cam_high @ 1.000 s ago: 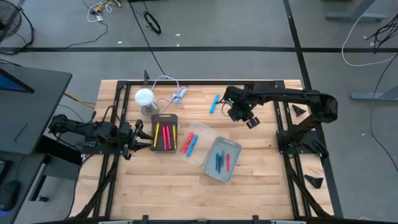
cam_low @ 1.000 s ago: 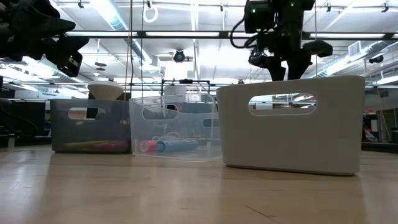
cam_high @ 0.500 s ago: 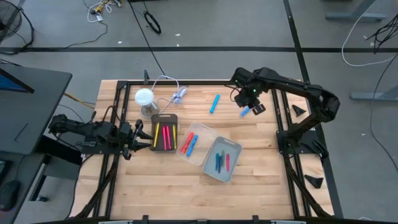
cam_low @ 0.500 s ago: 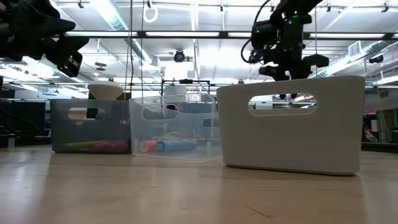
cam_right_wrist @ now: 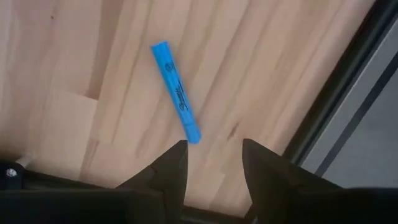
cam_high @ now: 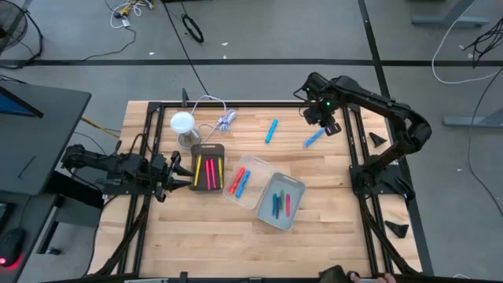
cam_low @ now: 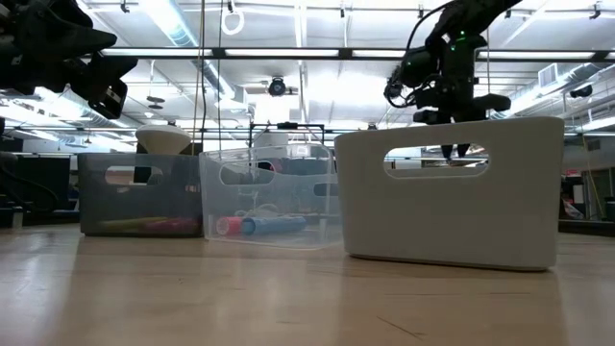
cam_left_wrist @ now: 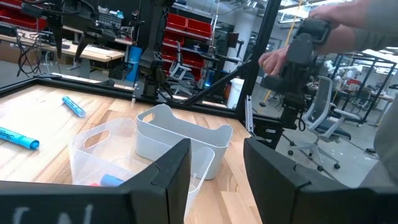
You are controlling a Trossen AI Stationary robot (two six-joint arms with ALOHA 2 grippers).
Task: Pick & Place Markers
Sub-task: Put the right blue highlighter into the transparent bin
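Two blue markers lie flat on the wood: one [cam_high: 272, 130] near the middle far side, one [cam_high: 314, 138] to its right, also in the right wrist view [cam_right_wrist: 176, 92]. More markers lie in the dark bin [cam_high: 208, 167], the clear bin [cam_high: 246, 181] and the white bin [cam_high: 280, 201]. My right gripper [cam_high: 326, 119] hangs open above the table, pointing down, just beyond the right blue marker, fingers [cam_right_wrist: 171, 165] empty. My left gripper [cam_high: 178, 169] waits level and open at the table's left, beside the dark bin.
A white round-topped lamp [cam_high: 182, 123] and a white cable bundle [cam_high: 225, 119] sit at the far left. The black frame rail [cam_right_wrist: 348, 81] runs close by my right gripper. Beyond the table a person's hand [cam_left_wrist: 273, 61] holds a dark device.
My right gripper has swung toward the table's far right corner at the same height, rolling its wrist, and has come off the spot over the right blue marker, which now shows uncovered. Its fingers stay as wide apart as before. The markers and bins have kept their places.
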